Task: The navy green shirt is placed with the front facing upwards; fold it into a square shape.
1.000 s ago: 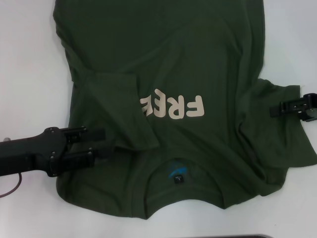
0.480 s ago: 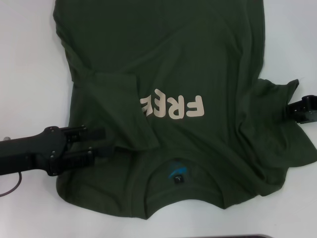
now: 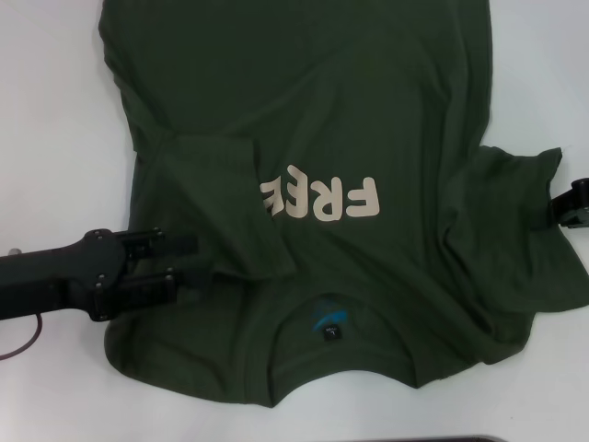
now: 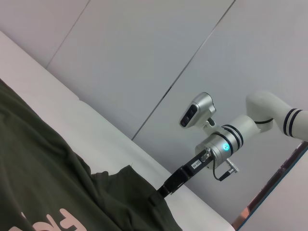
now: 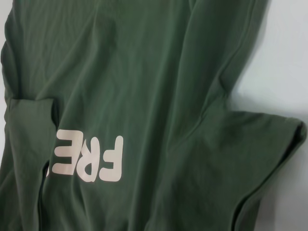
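Pincers: left pincer [image 3: 184,264] is raised over the shirt's left side near the collar, its two black fingers [image 3: 175,245] parted a little with the edge of the folded-in sleeve beneath their tips; whether cloth is actually pinched between them I cannot tell. Right pincer [image 3: 569,204] sits at the right border of the head view, just beside the right sleeve; its dark fingers show there at the sleeve's edge. In the left wrist view it [image 4: 161,191] shows far off, its dark tip at the sleeve's edge; grip cannot be told.
Shirt: dark green shirt [image 3: 368,120] spread front-up on the bench, collar toward the robot, hem running off the far edge of the head view.
Lettering: cream "FREE" [image 3: 322,197] across the chest, read upside down from the robot's side; the last letter is partly covered by the folded sleeve.
Left sleeve: sleeve [image 3: 221,203] folded inward over the chest, lying flat.
Right sleeve: sleeve [image 3: 515,184] spread outward, rumpled, with creases running toward the body; the right wrist view shows its open end gaping.
Collar: blue mark and small dark label [image 3: 329,322] inside the neck opening.
Bench: white bench [image 3: 55,110] under and around the shirt, bare on both sides.
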